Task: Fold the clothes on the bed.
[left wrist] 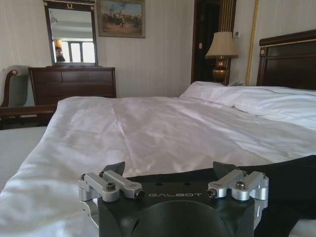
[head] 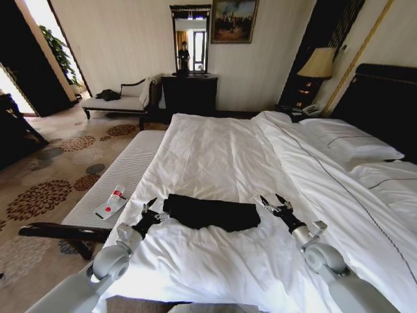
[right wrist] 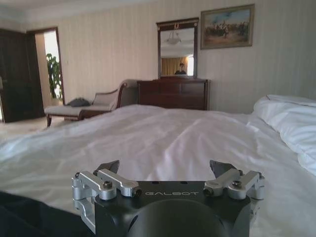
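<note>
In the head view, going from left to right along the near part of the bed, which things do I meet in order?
Bench → left gripper → black T-shirt → right gripper → pillows

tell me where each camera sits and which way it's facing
Head: high on the robot, looking down the bed at the folded black T-shirt; both arms show, left pincer and right pincer open beside it.
Left wrist: low behind the left pincer, facing the dresser wall.
Right wrist: behind the right pincer, facing the dresser.
Shared: mirror, painting.
</note>
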{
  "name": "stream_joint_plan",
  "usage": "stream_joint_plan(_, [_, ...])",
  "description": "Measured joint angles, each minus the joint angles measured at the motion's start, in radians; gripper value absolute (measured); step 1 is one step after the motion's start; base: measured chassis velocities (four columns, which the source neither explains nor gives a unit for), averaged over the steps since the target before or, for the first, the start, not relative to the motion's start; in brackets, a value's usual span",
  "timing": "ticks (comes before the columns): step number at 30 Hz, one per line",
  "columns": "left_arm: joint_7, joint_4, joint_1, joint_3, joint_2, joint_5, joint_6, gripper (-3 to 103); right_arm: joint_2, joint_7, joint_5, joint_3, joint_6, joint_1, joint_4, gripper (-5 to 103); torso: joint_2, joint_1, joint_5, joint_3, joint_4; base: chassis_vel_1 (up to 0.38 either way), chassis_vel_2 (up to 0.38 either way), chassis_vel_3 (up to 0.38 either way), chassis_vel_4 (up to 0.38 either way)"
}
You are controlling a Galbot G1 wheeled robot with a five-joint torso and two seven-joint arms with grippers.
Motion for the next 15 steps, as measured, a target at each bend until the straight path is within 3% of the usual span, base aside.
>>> stream_joint_plan(2, [0.0, -0.029, 0.059, -0.039, -0.008, 0.013, 0.0, 100, -0.019, -0.019, -0.02, -0.116, 0.026, 0.142, -0.091, 100, 0.0, 0.0, 0.0007, 0.0, 0.0011, 0.0, 0.0, 0.0, 0.0])
stream_joint_plan(6, [-0.007, -0.062, 0.101, -0.064, -0.022, 0.018, 0.003, 100, -0.018, -0.044, -0.075, -0.231, 0.06, 0.271, -0.166, 100, 0.0, 0.0, 0.0002, 0.0, 0.0016, 0.0, 0.0, 0.0, 0.0])
stream_joint_plan(15, [-0.012, -0.153, 0.187, -0.121, -0.008, 0.009, 0.01, 100, 0.004, -0.092, -0.235, -0.368, 0.135, 0.38, -0.266, 100, 0.0, 0.0, 0.0, 0.0, 0.0001, 0.0, 0.0, 0.0, 0.0])
